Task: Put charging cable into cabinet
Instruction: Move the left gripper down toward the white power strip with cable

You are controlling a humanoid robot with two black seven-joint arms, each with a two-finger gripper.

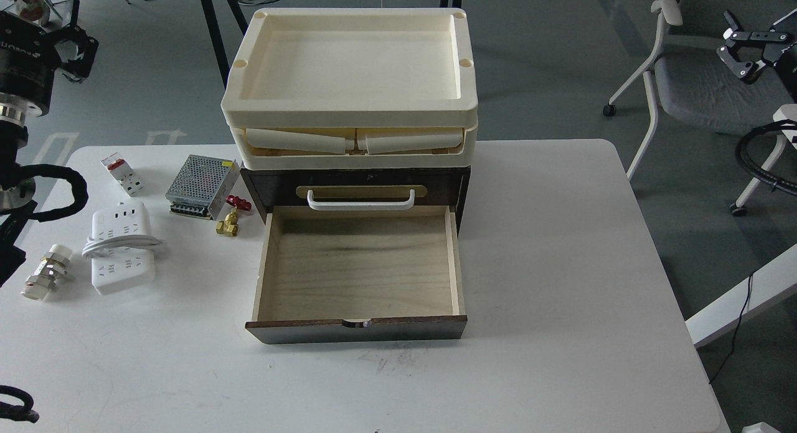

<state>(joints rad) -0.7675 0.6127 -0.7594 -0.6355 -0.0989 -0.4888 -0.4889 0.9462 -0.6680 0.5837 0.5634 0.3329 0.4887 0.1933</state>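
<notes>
Lying flat on the bench [560, 246] left of the cabinet's [355, 184] open drawer [358, 268], charging cable [121, 249] looks rigid, light, slick plastic, best pinched across its cord-wrapped waist; left gripper [75, 47] finger state unclear, right gripper [738, 53] fingers spread.

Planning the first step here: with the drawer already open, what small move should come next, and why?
Probably bring the left end effector down toward the charging cable. It lies untouched on the table, left of the cabinet, whose lower drawer stands open and empty. Both end effectors are raised, holding nothing; the right end effector is farther off.
</notes>
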